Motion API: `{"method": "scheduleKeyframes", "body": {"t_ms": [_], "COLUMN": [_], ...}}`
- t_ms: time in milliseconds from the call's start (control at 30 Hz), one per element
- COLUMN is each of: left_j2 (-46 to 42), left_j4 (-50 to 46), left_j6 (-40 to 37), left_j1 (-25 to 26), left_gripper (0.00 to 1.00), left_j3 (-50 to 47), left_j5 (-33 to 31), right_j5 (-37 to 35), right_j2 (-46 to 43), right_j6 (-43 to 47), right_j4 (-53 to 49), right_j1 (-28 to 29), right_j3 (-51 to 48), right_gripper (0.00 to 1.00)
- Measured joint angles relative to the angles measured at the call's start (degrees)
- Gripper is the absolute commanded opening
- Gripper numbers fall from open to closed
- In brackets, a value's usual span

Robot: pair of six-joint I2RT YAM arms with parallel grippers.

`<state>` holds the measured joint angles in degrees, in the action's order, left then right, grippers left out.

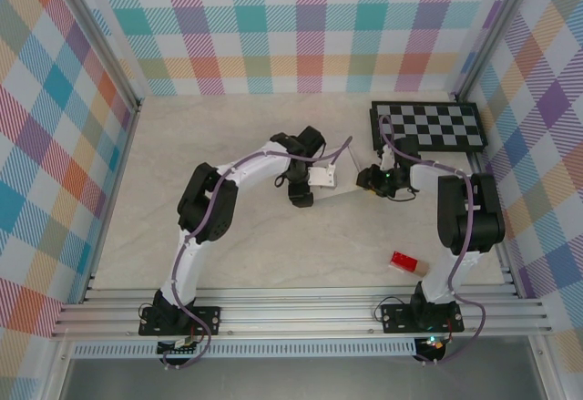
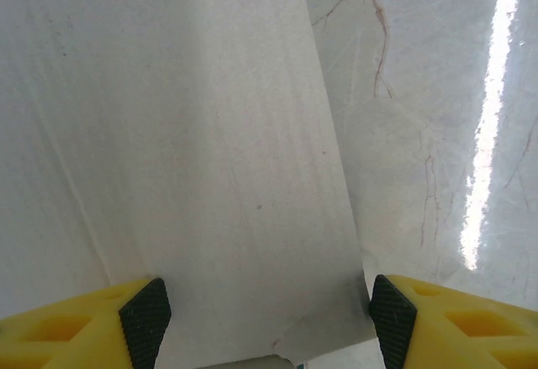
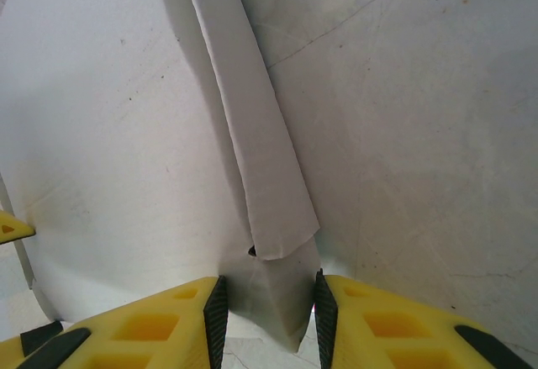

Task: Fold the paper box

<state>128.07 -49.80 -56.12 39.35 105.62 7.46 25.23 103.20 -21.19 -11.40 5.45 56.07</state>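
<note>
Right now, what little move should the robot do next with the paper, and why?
Probably squeeze the right gripper onto the flap and tip it over the box. The narrow flap sits right inside that gripper and looks partly lifted along its crease. The left gripper hangs open over the box's flat white side, so it could steady it.
</note>
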Motion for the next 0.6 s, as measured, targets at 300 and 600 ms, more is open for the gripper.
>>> {"method": "scheduleKeyframes", "body": {"t_ms": [300,600], "left_j2": [2.12,2.58], "left_j4": [-2.75,-1.9], "left_j6": [7.61,6.27], "left_j1": [-2.78,-1.7], "left_gripper": [0.68,0.66], "left_j3": [4.17,4.09], "left_j5": [8.41,3.5], "right_j5": [0.22,0.33], "right_j2": [0.22,0.22], "right_j6": [0.02,0.02], "right_j4": [0.02,0.09], "right_j1": [-0.17,-0.22], "right_j3": [0.24,0.24], "right_gripper": [0.35,0.35]}}
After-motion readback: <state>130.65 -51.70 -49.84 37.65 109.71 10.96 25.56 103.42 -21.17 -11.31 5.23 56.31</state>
